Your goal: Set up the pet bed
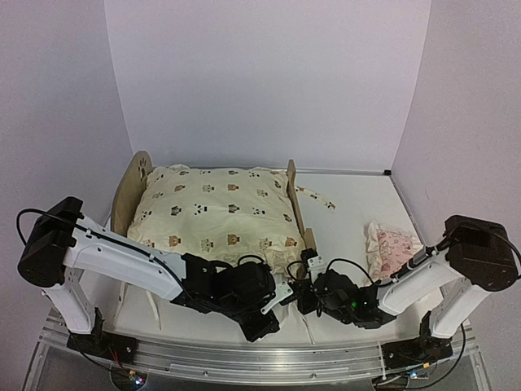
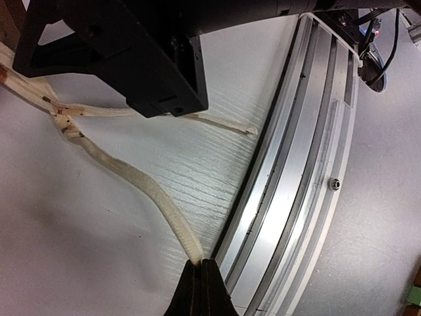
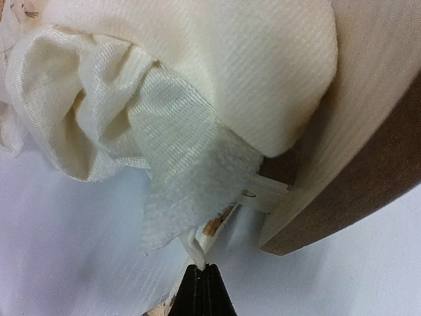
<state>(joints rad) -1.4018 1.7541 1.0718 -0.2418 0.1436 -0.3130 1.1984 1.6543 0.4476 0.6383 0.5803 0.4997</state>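
**Cream cushion [image 1: 216,212] seated, a tie in each grip**

Top view: the pet bed [image 1: 122,191] stands left of centre on the table [image 1: 358,204], with the cushion on it. Its headboard is at the left and its footboard [image 1: 295,199] at the right. The left arm [image 1: 122,257] and right arm [image 1: 415,281] meet at its near right corner. A pink pillow [image 1: 392,248] lies well apart on the right, so open room is far and right.

Left wrist view: the left gripper [image 2: 200,286], fingers pressed together, pinches the long tie [image 2: 131,178] just beside the aluminium rail [image 2: 309,164]. It is best drawn away from that near edge, low and gently.

Right wrist view: the right gripper [image 3: 200,286] is closed on the very tip of the short tie [image 3: 191,204], beside the footboard's wooden corner. That hold looks thin and may slip. Bring the ties together without dragging the cushion.
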